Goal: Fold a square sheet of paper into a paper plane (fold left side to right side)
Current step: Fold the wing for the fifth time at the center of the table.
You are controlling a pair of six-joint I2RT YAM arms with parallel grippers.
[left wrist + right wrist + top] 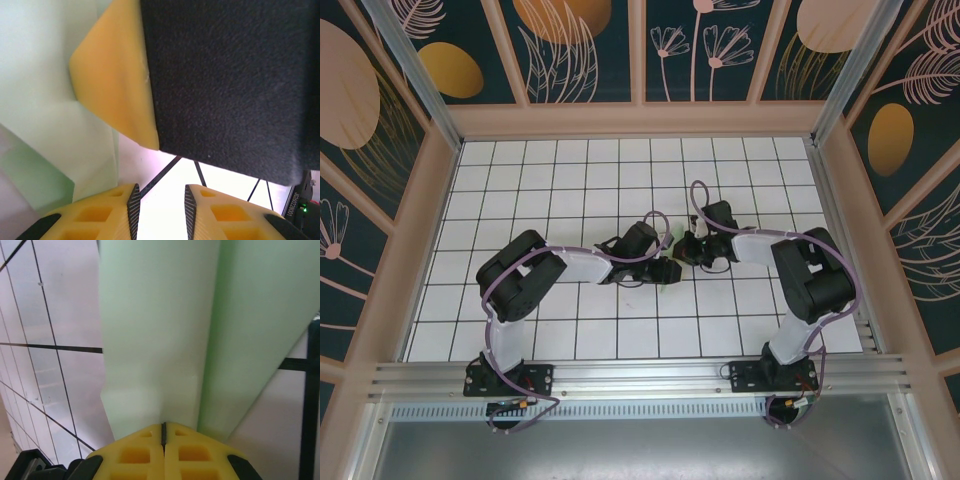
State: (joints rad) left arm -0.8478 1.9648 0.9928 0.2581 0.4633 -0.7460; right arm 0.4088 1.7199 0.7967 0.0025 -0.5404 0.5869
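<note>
the right gripper is pinched shut on the green paper, mid table. the left gripper is a bit open, holding nothing. it should press the fold flat slowly, edges matched.

The two arms meet over the middle of the tiled table. The left gripper is just beside the right gripper, which sits slightly farther forward. Seen from the right wrist, the folded sheet of paper runs straight ahead from between the right gripper's tips, with table on its left. Seen from the left wrist, the paper lies left of the right gripper's finger, ahead of the left gripper.
</note>
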